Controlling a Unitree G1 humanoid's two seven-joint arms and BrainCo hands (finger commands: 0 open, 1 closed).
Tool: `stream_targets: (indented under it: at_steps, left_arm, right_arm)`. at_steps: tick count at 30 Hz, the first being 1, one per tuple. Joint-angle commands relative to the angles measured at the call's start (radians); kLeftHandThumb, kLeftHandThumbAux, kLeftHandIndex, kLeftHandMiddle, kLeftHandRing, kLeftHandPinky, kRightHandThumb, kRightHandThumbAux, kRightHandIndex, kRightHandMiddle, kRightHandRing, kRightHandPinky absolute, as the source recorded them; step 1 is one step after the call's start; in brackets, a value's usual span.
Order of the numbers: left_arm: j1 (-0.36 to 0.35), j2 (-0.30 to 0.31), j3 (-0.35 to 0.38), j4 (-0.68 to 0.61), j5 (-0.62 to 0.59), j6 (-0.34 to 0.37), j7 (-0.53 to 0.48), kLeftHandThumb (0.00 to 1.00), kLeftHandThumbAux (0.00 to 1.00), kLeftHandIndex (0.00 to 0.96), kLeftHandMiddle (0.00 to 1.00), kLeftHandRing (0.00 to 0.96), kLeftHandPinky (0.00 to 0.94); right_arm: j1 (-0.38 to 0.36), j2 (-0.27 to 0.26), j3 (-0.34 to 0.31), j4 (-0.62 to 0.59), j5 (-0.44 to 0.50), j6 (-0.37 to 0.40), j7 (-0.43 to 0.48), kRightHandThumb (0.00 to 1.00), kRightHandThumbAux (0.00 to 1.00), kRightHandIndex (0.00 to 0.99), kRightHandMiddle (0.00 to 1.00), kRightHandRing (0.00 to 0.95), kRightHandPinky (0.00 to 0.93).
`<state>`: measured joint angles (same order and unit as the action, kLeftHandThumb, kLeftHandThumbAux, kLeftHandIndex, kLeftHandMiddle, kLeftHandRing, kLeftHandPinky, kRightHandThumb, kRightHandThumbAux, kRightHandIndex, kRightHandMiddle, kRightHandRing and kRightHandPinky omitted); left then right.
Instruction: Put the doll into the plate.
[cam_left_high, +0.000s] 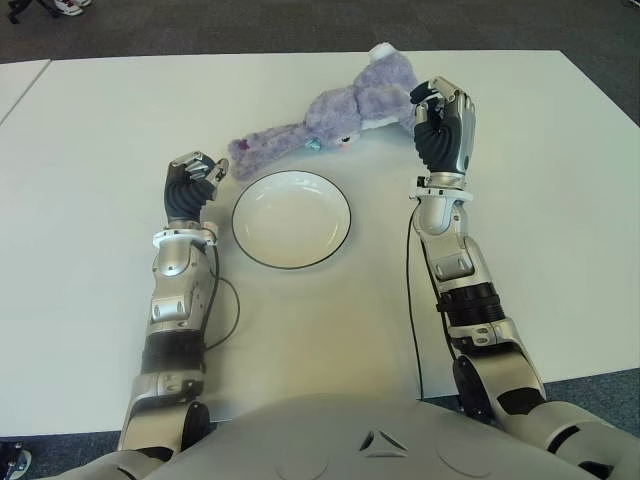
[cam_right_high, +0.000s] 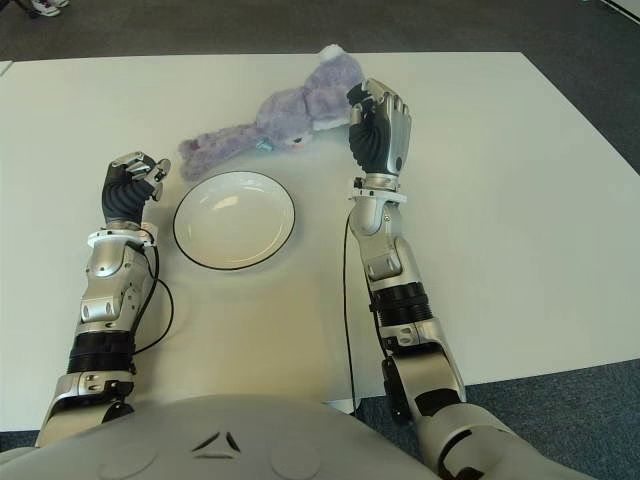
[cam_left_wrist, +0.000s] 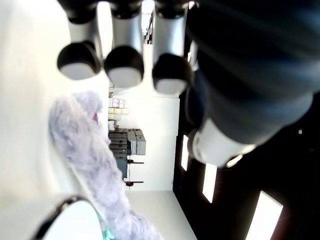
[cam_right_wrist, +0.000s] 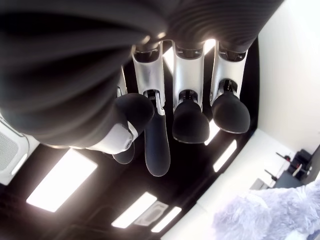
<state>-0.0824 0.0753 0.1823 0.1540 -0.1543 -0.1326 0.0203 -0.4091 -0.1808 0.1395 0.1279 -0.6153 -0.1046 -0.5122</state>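
White table (cam_left_high: 560, 200) on dark carpet (cam_left_high: 200, 25) | purple doll (cam_left_high: 330, 115) lies on table just beyond empty plate (cam_left_high: 291, 219) | right hand (cam_left_high: 445, 125) beside doll, fingers curled, empty | left hand (cam_left_high: 193, 183) left of plate, curled, empty

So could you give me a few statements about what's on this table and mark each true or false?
1. The doll already lies in the plate. False: it lies on the table just beyond the empty plate.
2. The plate is white with a dark rim. True.
3. The right hand is beside the doll's head end and holds nothing. True.
4. The left hand grips the doll's leg. False: it is near the leg's tip, left of the plate, and holds nothing.
5. The doll is bright green. False: it is pale purple.
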Motion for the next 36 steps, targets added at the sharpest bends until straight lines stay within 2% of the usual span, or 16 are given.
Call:
stream_targets:
  at_steps: [1, 2, 3, 8, 10, 13, 20, 22, 25, 27, 30, 33, 36]
  left_arm:
    - [0.099, -0.038, -0.005, 0.094, 0.003, -0.007, -0.007, 0.388, 0.817, 0.845, 0.895, 0.895, 0.870]
    - [0.098, -0.038, -0.005, 0.096, 0.003, -0.009, -0.007, 0.389, 0.817, 0.846, 0.895, 0.895, 0.871]
    - [0.097, -0.039, -0.005, 0.097, 0.003, -0.010, -0.007, 0.389, 0.817, 0.846, 0.894, 0.895, 0.870]
    - [0.093, -0.039, -0.007, 0.105, 0.005, -0.013, -0.005, 0.390, 0.817, 0.845, 0.894, 0.894, 0.868]
    - [0.093, -0.039, -0.007, 0.107, 0.005, -0.015, -0.005, 0.389, 0.818, 0.845, 0.895, 0.894, 0.869]
    - [0.092, -0.038, -0.008, 0.108, 0.004, -0.016, -0.005, 0.388, 0.820, 0.846, 0.895, 0.895, 0.869]
    - [0.092, -0.041, -0.009, 0.112, 0.004, -0.023, -0.005, 0.390, 0.820, 0.845, 0.894, 0.894, 0.869]
    - [0.092, -0.042, -0.010, 0.114, 0.005, -0.026, -0.004, 0.391, 0.818, 0.842, 0.892, 0.893, 0.870]
    - [0.091, -0.043, -0.011, 0.118, 0.006, -0.030, -0.002, 0.392, 0.816, 0.841, 0.891, 0.893, 0.869]
    - [0.090, -0.044, -0.011, 0.119, 0.007, -0.031, -0.001, 0.394, 0.815, 0.840, 0.890, 0.892, 0.869]
    - [0.089, -0.045, -0.012, 0.121, 0.008, -0.031, 0.001, 0.394, 0.814, 0.840, 0.890, 0.892, 0.869]
    - [0.088, -0.044, -0.014, 0.124, 0.011, -0.034, 0.001, 0.392, 0.815, 0.841, 0.891, 0.893, 0.869]
    - [0.087, -0.045, -0.015, 0.127, 0.013, -0.037, 0.001, 0.390, 0.816, 0.841, 0.891, 0.893, 0.870]
  right_arm:
    - [-0.009, -0.010, 0.010, -0.019, -0.014, 0.014, 0.039, 0.848, 0.670, 0.445, 0.492, 0.750, 0.696]
    - [-0.008, -0.014, 0.011, -0.026, -0.014, 0.019, 0.056, 0.848, 0.670, 0.444, 0.492, 0.741, 0.684]
    - [-0.008, -0.017, 0.012, -0.031, -0.014, 0.023, 0.069, 0.843, 0.673, 0.424, 0.504, 0.675, 0.635]
    - [-0.011, -0.045, 0.020, -0.045, -0.030, 0.016, 0.114, 0.836, 0.676, 0.405, 0.495, 0.523, 0.519]
    - [-0.015, -0.057, 0.024, -0.046, -0.040, 0.007, 0.122, 0.723, 0.518, 0.348, 0.434, 0.469, 0.490]
    - [-0.024, -0.077, 0.028, -0.042, -0.045, -0.005, 0.141, 0.662, 0.425, 0.287, 0.379, 0.420, 0.452]
    - [-0.042, -0.136, 0.046, -0.023, -0.069, -0.041, 0.171, 0.630, 0.340, 0.185, 0.276, 0.324, 0.370]
    - [-0.049, -0.155, 0.051, -0.016, -0.073, -0.056, 0.183, 0.623, 0.315, 0.138, 0.211, 0.245, 0.284]
    - [-0.070, -0.215, 0.064, -0.021, -0.088, -0.077, 0.253, 0.610, 0.292, 0.084, 0.128, 0.157, 0.208]
    - [-0.077, -0.233, 0.065, -0.024, -0.091, -0.080, 0.279, 0.593, 0.277, 0.038, 0.060, 0.085, 0.147]
    - [-0.088, -0.265, 0.069, -0.032, -0.101, -0.074, 0.327, 0.575, 0.261, 0.013, 0.020, 0.032, 0.105]
    - [-0.111, -0.305, 0.075, -0.031, -0.124, -0.065, 0.382, 0.546, 0.243, 0.004, 0.006, 0.010, 0.055]
    - [-0.127, -0.324, 0.079, -0.023, -0.139, -0.062, 0.410, 0.522, 0.229, 0.001, 0.002, 0.003, 0.023]
